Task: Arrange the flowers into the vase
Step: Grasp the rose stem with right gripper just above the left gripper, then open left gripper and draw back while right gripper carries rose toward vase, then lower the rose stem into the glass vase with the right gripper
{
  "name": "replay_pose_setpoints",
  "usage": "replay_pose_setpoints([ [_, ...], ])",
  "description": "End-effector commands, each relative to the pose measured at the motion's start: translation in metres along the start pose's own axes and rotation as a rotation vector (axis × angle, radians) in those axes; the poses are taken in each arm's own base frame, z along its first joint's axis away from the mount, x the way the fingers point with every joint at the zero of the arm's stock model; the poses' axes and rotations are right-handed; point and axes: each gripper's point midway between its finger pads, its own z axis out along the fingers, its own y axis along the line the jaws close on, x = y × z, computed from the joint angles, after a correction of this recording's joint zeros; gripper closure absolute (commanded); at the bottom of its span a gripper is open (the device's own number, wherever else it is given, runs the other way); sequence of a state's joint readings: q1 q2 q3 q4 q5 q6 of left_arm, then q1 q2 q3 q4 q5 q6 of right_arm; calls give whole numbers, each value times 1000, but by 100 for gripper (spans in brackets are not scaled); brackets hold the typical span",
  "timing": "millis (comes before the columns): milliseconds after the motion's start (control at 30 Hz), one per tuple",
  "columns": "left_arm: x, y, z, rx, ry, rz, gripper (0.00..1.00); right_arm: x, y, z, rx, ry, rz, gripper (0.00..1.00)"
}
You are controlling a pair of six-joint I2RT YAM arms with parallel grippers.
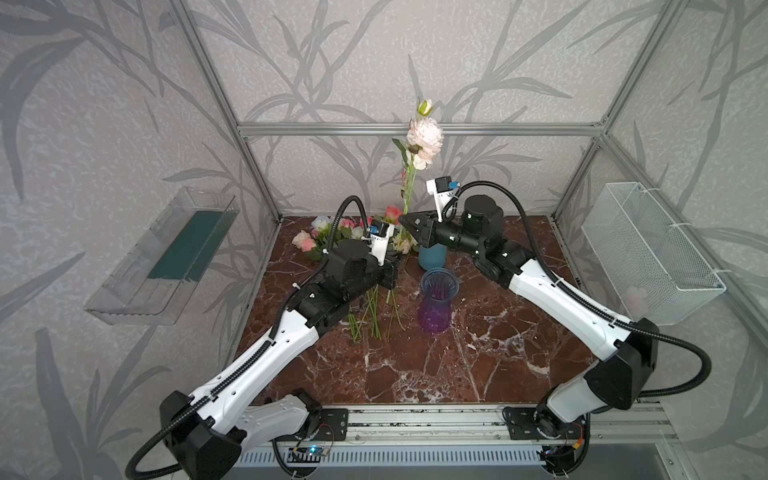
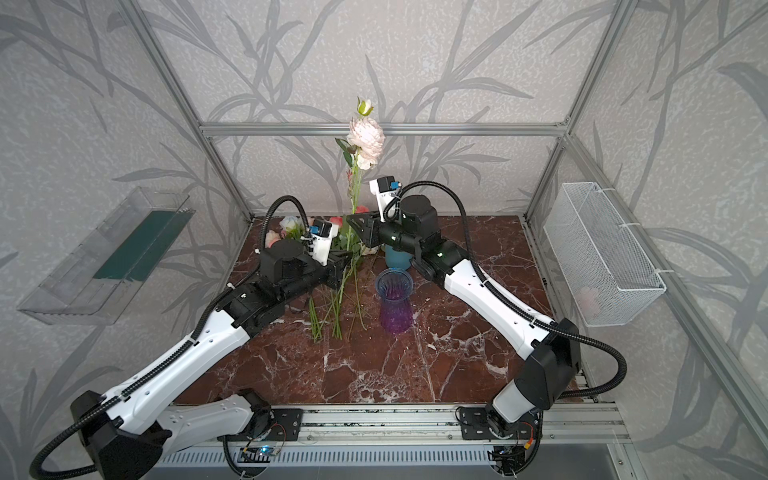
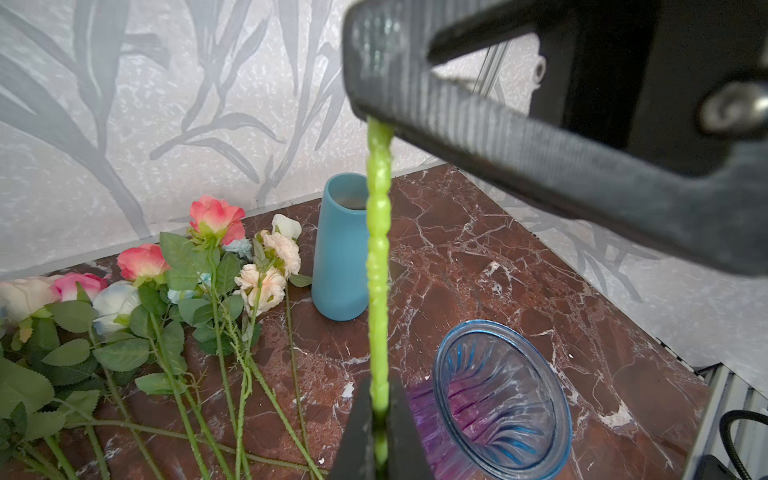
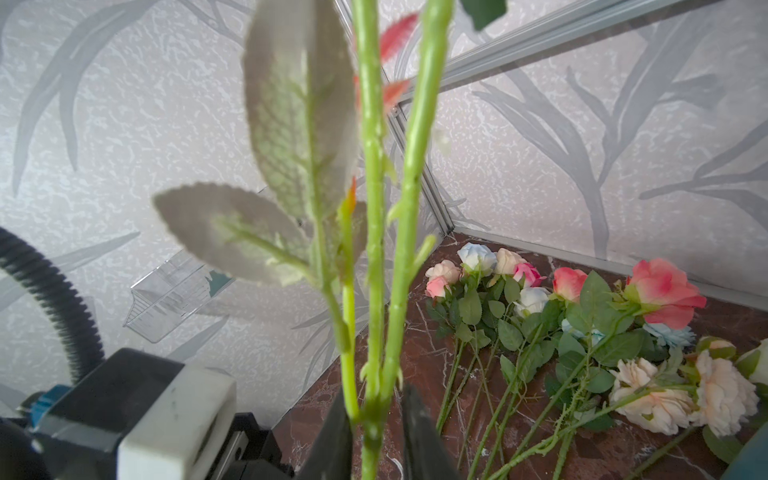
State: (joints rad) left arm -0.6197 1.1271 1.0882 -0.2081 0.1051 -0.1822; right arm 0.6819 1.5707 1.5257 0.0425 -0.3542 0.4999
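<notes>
Black left gripper point(image 3: 379, 415) pinches the long green stem point(image 3: 377, 257) of a pale pink flower point(image 1: 424, 135), straight up. Black right gripper point(image 1: 404, 220) sits round it higher; squeezing or not, I cannot tell. Purple-blue glass vase point(image 1: 434, 318) stands nearer left, four o'clock.

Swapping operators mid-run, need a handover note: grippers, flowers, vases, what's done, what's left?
Left gripper: shut on the lower stem of the pale pink flower, held upright above the table.
Right gripper: jaws flank the same stem higher up; clamped or not, unclear.
Other flowers: lying at the table's back left.
Glass vase and blue vase: standing, no stems in either.
Done: nothing placed.
Left: every flower, starting with the held one.
</notes>
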Motion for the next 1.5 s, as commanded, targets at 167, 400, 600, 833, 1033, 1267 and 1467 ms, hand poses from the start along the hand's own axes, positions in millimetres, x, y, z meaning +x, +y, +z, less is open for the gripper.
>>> replay_pose_setpoints([
  [167, -6, -3, -2, 8, -29, 28, 100, -16, 22, -3, -56, -38, -43, 97],
  [400, -13, 5, -11, -36, -76, 19, 24, -26, 28, -17, -18, -81, -121, 99],
  [600, -29, 62, -45, -357, -268, -75, 22, -49, 36, -60, 62, -189, -259, 100],
  [833, -37, 97, -88, -576, -403, -118, 23, -55, 22, -117, 238, -300, -385, 100],
  [1033, -32, 95, -79, -560, -372, -126, 24, -49, 10, -123, 303, -276, -414, 100],
  [1267, -32, 96, -79, -566, -370, -125, 24, -13, -21, -114, 353, -201, -340, 100],
  [1467, -32, 95, -78, -560, -364, -122, 24, 34, -54, -102, 392, -97, -213, 100],
])
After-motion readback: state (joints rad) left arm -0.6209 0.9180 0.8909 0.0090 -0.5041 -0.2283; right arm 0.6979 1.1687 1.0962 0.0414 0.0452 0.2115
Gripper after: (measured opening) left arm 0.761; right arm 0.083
